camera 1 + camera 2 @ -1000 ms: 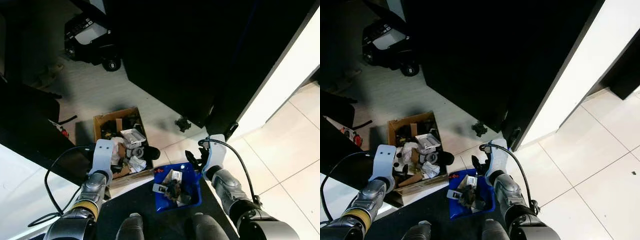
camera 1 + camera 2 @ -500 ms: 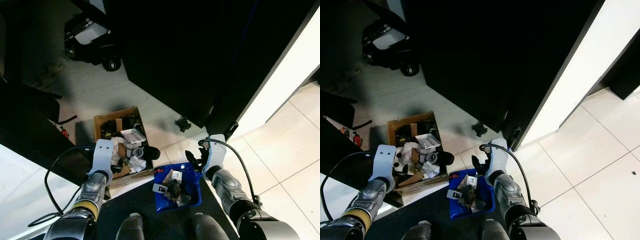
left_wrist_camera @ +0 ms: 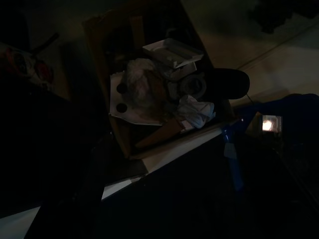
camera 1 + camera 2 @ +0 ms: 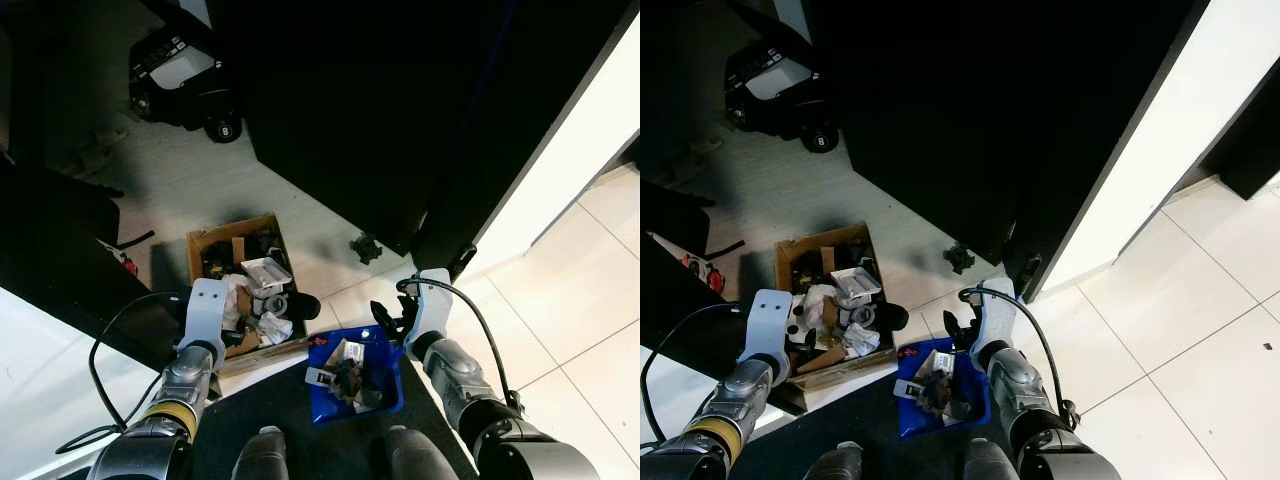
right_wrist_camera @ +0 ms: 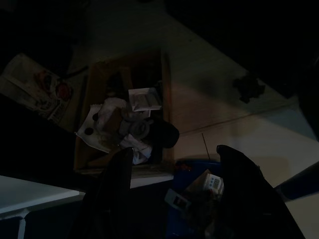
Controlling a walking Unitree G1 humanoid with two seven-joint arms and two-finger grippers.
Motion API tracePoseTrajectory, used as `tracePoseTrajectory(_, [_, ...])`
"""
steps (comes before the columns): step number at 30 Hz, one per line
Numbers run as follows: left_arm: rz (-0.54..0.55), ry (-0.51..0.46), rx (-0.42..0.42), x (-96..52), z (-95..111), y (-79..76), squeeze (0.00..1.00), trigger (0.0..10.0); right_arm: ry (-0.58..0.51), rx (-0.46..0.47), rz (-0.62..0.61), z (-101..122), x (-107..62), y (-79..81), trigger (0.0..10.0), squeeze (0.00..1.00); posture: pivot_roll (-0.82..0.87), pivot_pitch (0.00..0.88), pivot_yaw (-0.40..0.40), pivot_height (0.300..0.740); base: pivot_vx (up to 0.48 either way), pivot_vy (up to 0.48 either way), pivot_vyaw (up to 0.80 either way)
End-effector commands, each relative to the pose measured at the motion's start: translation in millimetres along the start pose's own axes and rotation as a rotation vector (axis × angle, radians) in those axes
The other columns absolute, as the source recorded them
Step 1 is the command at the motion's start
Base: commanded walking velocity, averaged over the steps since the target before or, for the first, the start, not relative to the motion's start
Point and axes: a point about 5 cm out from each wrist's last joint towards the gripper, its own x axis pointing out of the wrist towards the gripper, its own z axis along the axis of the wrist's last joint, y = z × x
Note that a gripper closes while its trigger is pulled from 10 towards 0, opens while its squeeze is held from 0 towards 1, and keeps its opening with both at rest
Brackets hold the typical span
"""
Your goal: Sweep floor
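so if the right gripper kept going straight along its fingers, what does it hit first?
Probably the cardboard box of rubbish, which lies between the fingers in the right wrist view. The blue dustpan sits just under the right gripper. Depth is unclear.

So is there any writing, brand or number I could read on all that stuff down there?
Only one number can be read.
Toy car: an 8 on its wheel.
Small white packet in the blue dustpan: print too blurred.
Paper beside the cardboard box: colored print, too dark to read.
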Motion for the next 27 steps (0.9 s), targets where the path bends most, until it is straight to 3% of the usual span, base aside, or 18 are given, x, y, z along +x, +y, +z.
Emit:
tracePoseTrajectory(1, [-0.008,0.033,-0.007,-2.1,-8.4,-3.6,0.0,10.0,0.028,0.018,-0.013,-6.6,-2.4,-1.4,10.0,0.0,-0.09,0.106,0.006,0.74,0.0,0.0,0.0])
tracePoseTrajectory(27, [-0.008,0.032,-0.007,-2.1,-8.1,-2.8,0.0,10.0,0.025,0.019,-0.013,-6.5,-2.2,-0.8,10.0,0.0,-0.09,0.111,0.007,0.74,0.0,0.0,0.0])
